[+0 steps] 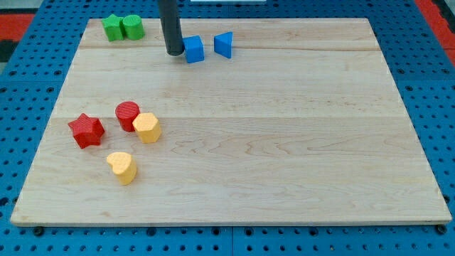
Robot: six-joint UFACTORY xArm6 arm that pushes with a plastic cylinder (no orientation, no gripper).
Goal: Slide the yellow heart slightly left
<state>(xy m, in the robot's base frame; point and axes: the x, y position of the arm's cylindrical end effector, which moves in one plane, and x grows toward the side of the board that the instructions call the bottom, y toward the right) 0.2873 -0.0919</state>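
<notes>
The yellow heart (123, 167) lies on the wooden board (284, 142) at the lower left. My tip (174, 53) stands near the view's top, far above and to the right of the heart, just left of a blue cube (193, 50). A second yellow block (147, 127), roughly hexagonal, sits above the heart, touching a red cylinder (128, 114).
A red star (86, 130) lies left of the red cylinder. A blue triangular block (224, 44) sits right of the blue cube. A green star-like block (112, 28) and a green cylinder (132, 27) sit together at the top left corner.
</notes>
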